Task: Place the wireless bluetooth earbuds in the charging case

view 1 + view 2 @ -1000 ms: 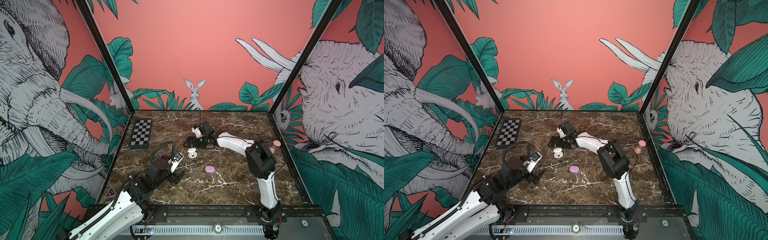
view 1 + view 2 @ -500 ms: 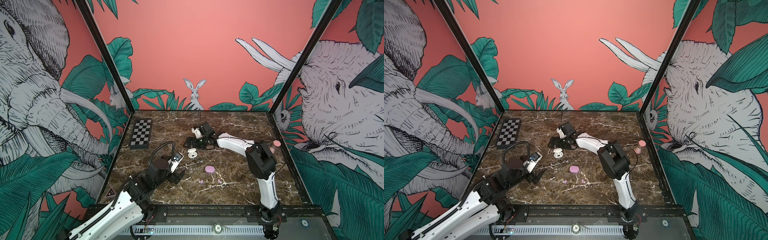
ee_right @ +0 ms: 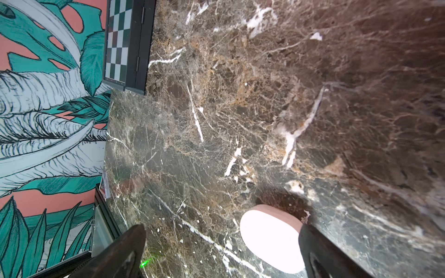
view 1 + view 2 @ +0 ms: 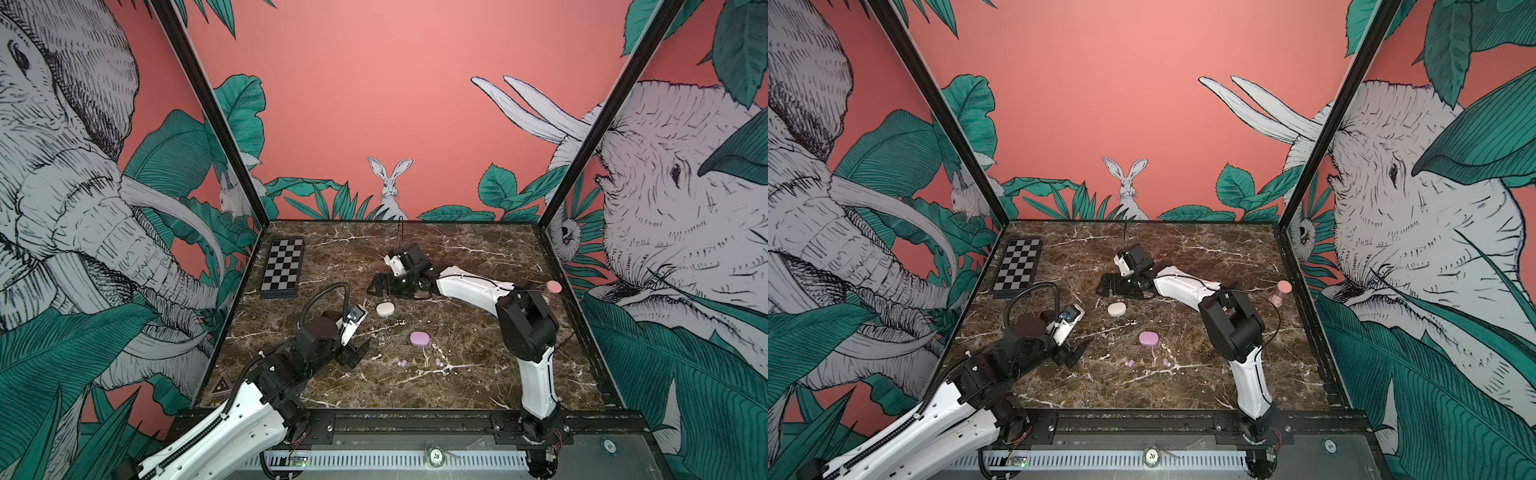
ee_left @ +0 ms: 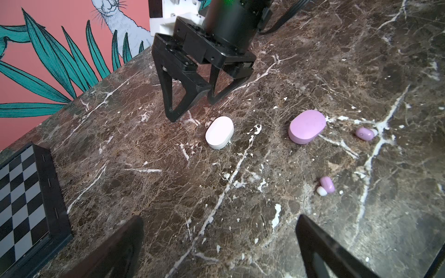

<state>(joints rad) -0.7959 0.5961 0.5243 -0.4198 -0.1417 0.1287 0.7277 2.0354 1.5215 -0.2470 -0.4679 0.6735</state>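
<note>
Near the shut white case [image 5: 219, 132], right hand [image 5: 192, 108] and left hand [image 4: 360, 353] both hang open; centring the jaws over it first looks wise.

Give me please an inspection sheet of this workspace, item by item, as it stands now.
Surface: brown marble table, white veins; no spill seen.
Job's things: white case and lilac case, both shut, lying apart; one lilac earbud and a second lilac earbud loose near the lilac case; white earbuds not seen.
Clutter: checkerboard at far left; small pink object at right edge.
End effectors: left end effector open, empty, at front left; right end effector open, empty, just beyond the white case, not touching.
Cables: black hose arching over the left arm; thin black cable rising from the right wrist.
Surroundings: walls painted with elephants, rabbits and leaves.
</note>
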